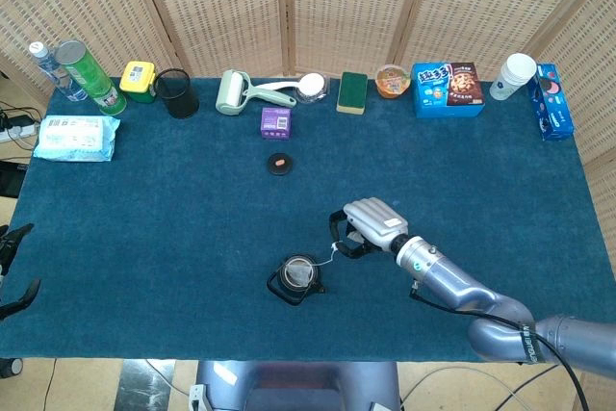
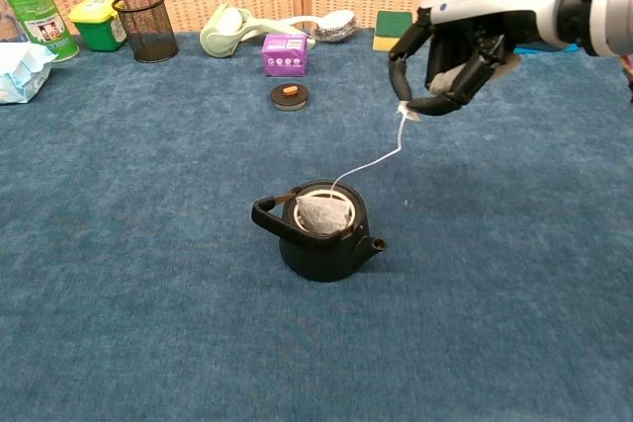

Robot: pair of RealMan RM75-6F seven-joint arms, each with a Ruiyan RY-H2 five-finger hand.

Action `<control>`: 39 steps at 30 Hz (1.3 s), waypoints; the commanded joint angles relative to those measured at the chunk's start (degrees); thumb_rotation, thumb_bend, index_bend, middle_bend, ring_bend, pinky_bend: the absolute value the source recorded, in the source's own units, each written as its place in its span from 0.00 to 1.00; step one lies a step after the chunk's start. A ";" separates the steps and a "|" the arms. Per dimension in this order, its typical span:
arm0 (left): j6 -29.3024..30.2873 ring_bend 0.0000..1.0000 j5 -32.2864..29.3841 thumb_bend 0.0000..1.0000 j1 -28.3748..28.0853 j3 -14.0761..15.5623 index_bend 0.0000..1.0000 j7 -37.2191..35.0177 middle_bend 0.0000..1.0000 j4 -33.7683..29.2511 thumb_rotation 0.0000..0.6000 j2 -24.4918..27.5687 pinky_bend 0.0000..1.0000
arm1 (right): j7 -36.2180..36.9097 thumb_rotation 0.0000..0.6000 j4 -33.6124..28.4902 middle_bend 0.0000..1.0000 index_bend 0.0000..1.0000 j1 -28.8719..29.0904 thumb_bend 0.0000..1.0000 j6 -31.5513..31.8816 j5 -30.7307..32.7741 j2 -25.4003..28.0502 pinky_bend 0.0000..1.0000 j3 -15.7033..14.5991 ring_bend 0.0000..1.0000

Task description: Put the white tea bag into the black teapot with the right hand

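One hand is in play — your right hand (image 2: 455, 61) hangs above the blue cloth table (image 2: 148, 294), up and to the right of the black teapot (image 2: 318, 239), and its curled fingers (image 2: 401, 71) pinch the paper tag at the end of the tea bag's string (image 2: 371, 158). That string runs slack and slanted from your fingertips down to the pot's mouth. The white tea bag (image 2: 321, 214) already sits inside the teapot's open top, resting against the pale inner rim, with its upper part showing above the opening. The pot stands upright, handle to the left and short spout at the lower right.

From the head view your right hand (image 1: 371, 228) sits just right of the teapot (image 1: 296, 278), apart from it, joined only by the thin string. Your left hand shows only at the far left edge of that view.

Well behind the pot lies its small round black lid (image 2: 289, 95), and beyond that a purple box (image 2: 285, 54). Along the far edge you have a black mesh cup (image 2: 144, 26), a yellow-topped green container (image 2: 100, 23), a pale green lint roller (image 2: 229, 29) and a green sponge (image 2: 393, 29) — all well clear of your hand.
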 commanded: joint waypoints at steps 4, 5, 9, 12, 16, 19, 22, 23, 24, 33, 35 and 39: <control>-0.21 0.00 0.20 0.45 -0.31 -0.04 0.03 0.97 0.14 -0.84 1.00 0.10 0.12 | 3.00 1.00 0.90 0.71 0.39 -1.01 0.44 -1.95 -2.85 1.41 1.00 -0.65 0.98; -0.24 0.00 0.26 0.45 -0.38 -0.04 0.03 1.21 0.14 -1.05 1.00 0.11 0.12 | 3.78 1.00 1.16 0.68 0.37 -1.27 0.42 -2.09 -3.77 1.62 1.00 -0.66 0.96; -0.36 0.00 0.23 0.45 -0.52 -0.09 0.03 1.83 0.14 -1.59 1.00 0.13 0.12 | 5.71 1.00 1.69 0.60 0.30 -2.02 0.40 -1.71 -6.26 1.88 0.98 -0.59 0.88; -0.37 0.00 0.18 0.45 -0.56 -0.11 0.03 2.13 0.14 -1.86 1.00 0.17 0.12 | 6.71 1.00 1.67 0.60 0.28 -2.34 0.39 -1.53 -7.57 2.28 0.98 -0.52 0.87; -0.35 0.00 0.16 0.45 -0.64 -0.17 0.03 2.67 0.14 -2.32 1.00 0.34 0.12 | 8.35 1.00 1.51 0.60 0.26 -2.81 0.40 -1.14 -9.49 3.22 0.97 -0.31 0.87; -0.21 0.00 -0.02 0.45 -0.65 -0.30 0.03 3.20 0.14 -2.75 1.00 0.59 0.12 | 10.40 1.00 1.47 0.60 0.25 -3.03 0.40 -1.16 -11.14 3.97 0.96 -0.10 0.88; -0.23 0.00 -0.17 0.45 -0.66 -0.35 0.03 3.61 0.14 -3.08 1.00 0.76 0.12 | 11.74 1.00 1.93 0.63 0.21 -3.04 0.40 -1.30 -12.41 4.32 0.96 -0.06 0.91; -0.26 0.00 -0.23 0.45 -0.68 -0.36 0.03 3.76 0.14 -3.20 1.00 0.82 0.12 | 12.03 1.00 2.17 0.64 0.20 -3.04 0.40 -1.31 -12.83 4.46 0.96 -0.08 0.91; -0.31 0.00 -0.29 0.45 -0.70 -0.37 0.03 3.90 0.14 -3.34 1.00 0.88 0.12 | 12.24 1.00 2.35 0.64 0.19 -3.01 0.40 -1.35 -13.24 4.64 0.96 -0.13 0.91; -0.63 0.00 -0.88 0.45 -0.87 -0.53 0.03 5.22 0.14 -4.26 1.00 1.02 0.12 | 16.68 1.00 3.58 0.94 0.19 -2.83 0.45 -1.32 -17.67 5.65 0.97 -0.58 1.00; -0.77 0.00 -0.95 0.45 -0.94 -0.53 0.03 5.46 0.14 -4.37 1.00 1.01 0.12 | 18.10 1.00 3.76 0.99 0.22 -2.34 0.50 -2.34 -18.83 5.97 0.99 -1.00 1.00; -0.89 0.00 -1.19 0.45 -1.03 -0.62 0.03 6.26 0.14 -4.80 1.00 1.29 0.12 | 20.22 1.00 3.63 1.00 0.25 -0.30 0.64 -5.68 -22.13 7.38 1.00 -2.25 1.00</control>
